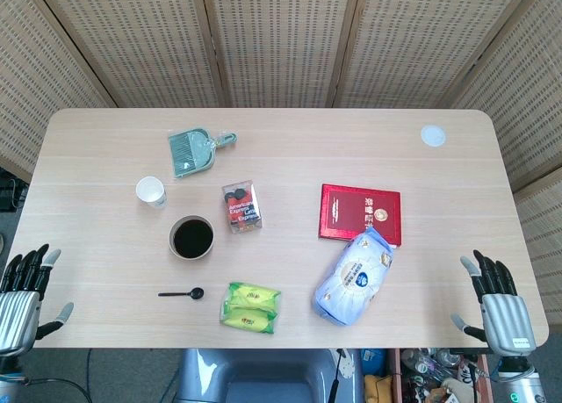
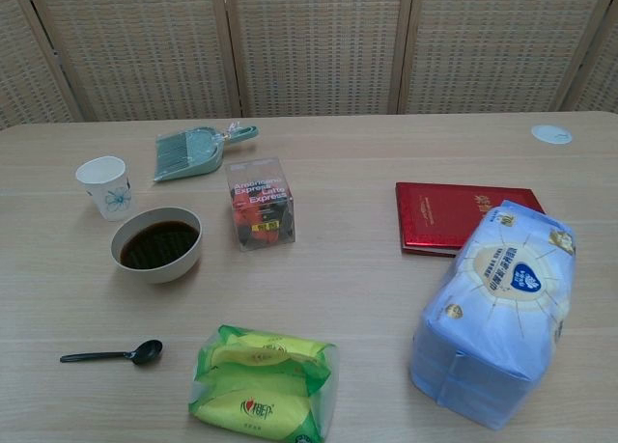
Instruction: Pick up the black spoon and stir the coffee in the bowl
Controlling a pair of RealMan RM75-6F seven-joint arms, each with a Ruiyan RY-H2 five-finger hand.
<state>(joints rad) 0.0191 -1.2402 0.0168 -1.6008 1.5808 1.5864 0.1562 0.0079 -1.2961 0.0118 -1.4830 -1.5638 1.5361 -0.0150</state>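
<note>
Black spoon (image 1: 182, 293) near bowl (image 1: 191, 238) — left robot hand (image 1: 25, 291), right robot hand (image 1: 498, 305) both released, fingers apart

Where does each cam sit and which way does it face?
Head view: high above the near edge, looking steeply down on the whole table; left hand and right hand show at the near corners.
Chest view: lower, at the near edge, facing across toward the screens; no hands show.
Shared: black spoon, bowl of coffee, red book.

Table (image 1: 105, 131) held a paper cup (image 1: 151, 191), dustpan set (image 1: 195, 150), clear box (image 1: 243, 206) and red book (image 1: 360, 213). A blue-white pack (image 1: 354, 276) overlapped the book's near edge; a green-yellow packet (image 1: 251, 306) lay nearby.
</note>
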